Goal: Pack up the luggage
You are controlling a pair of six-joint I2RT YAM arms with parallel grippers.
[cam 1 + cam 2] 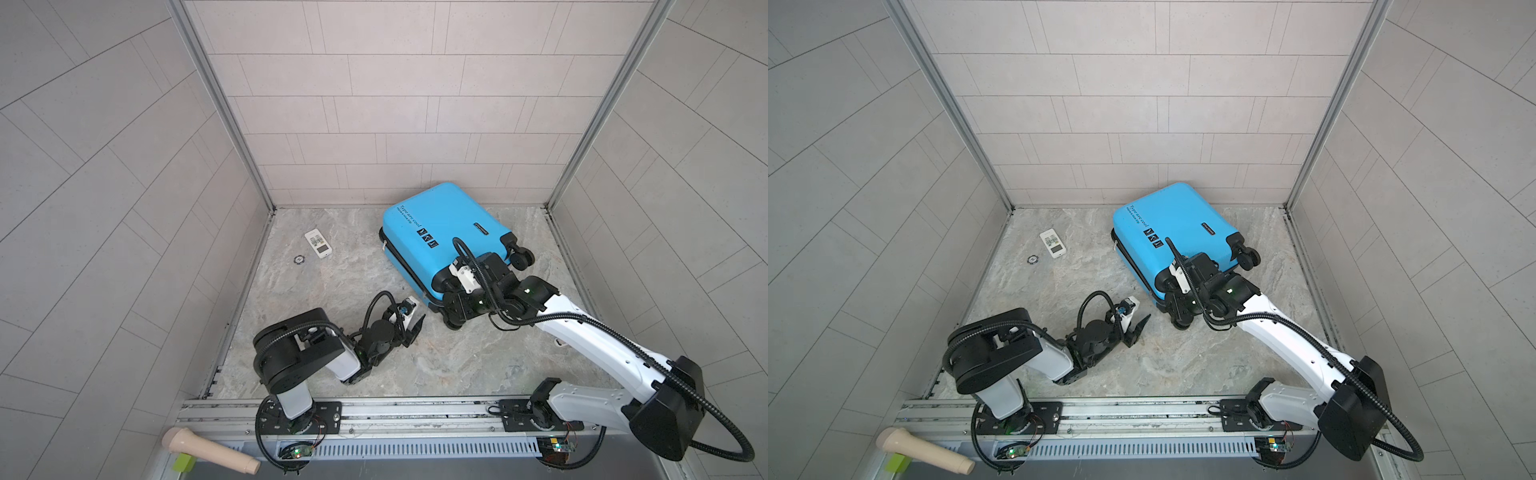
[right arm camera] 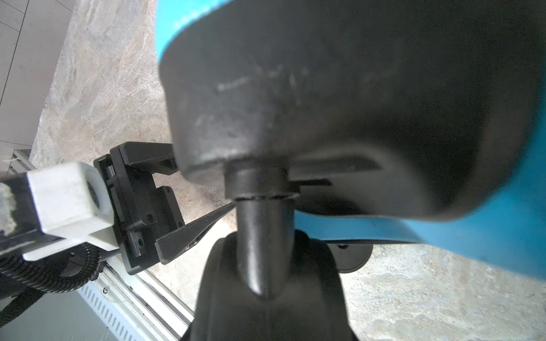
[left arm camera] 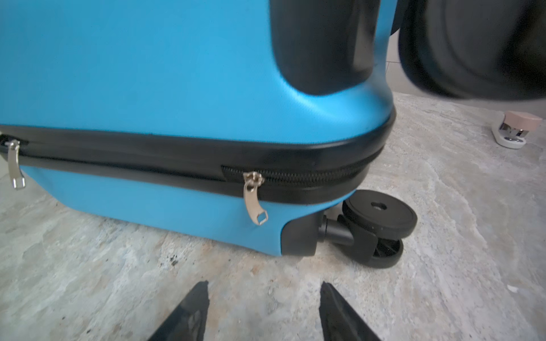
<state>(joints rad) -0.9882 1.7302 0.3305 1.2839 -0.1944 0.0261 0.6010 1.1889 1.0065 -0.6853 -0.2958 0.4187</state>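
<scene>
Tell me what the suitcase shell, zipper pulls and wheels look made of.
Shell: likely hard plastic, blue, fine-textured with a soft sheen. Zipper pulls: metal, by their silvery shine. Wheels: matte black, probably plastic or rubber; the look doesn't settle which.

A robot lab booth: tile-print wall panels point(image 1: 374, 104), aluminium framing point(image 1: 217, 95), arms point(image 1: 602, 345) bolted to a rail point(image 1: 415, 409).

Soft, even light is falling; grey tiled walls point(image 1: 104, 174) are bowing at nine o'clock; close bright-blue hard-shell suitcase point(image 2: 487, 236) is blurring.

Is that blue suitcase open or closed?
Closed: the luggage has both shells meeting along its zipper band; fully zipped, cannot tell.
</scene>
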